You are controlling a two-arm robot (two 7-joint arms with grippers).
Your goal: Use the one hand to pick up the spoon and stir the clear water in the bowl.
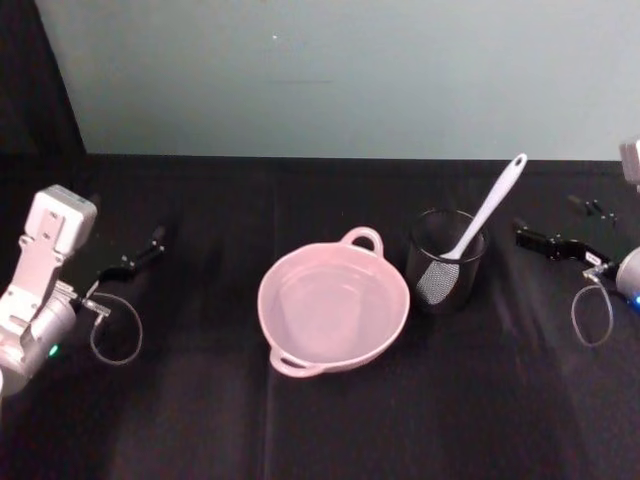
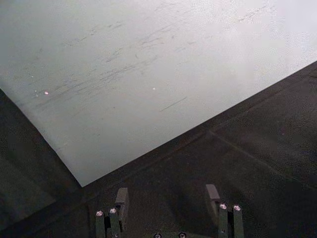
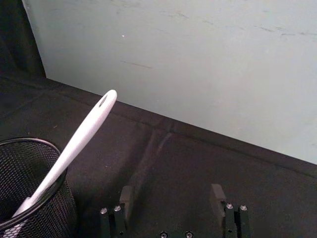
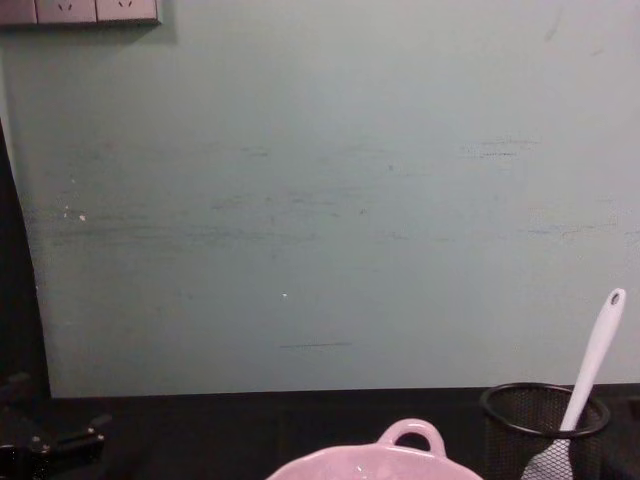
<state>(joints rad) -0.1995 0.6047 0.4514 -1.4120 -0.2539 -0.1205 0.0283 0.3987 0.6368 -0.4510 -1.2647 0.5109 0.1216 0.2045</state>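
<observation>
The spoon [image 1: 478, 229] stood in the mesh cup [image 1: 446, 262], right of the bowl [image 1: 333, 306] at frame centre. The right pincer [image 1: 548, 243] at the right edge and the left pincer [image 1: 133, 258] at the left edge were both open and empty.

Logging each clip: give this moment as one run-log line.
spoon: standing in mesh cup, untouched | bowl: left of cup | right gripper: open, right of cup | left gripper: open, parked far left

Both arms are silver-white with black flat grippers: left gripper [image 1: 135, 258], right gripper [image 1: 550, 245], each trailing a looped grey cable.
</observation>
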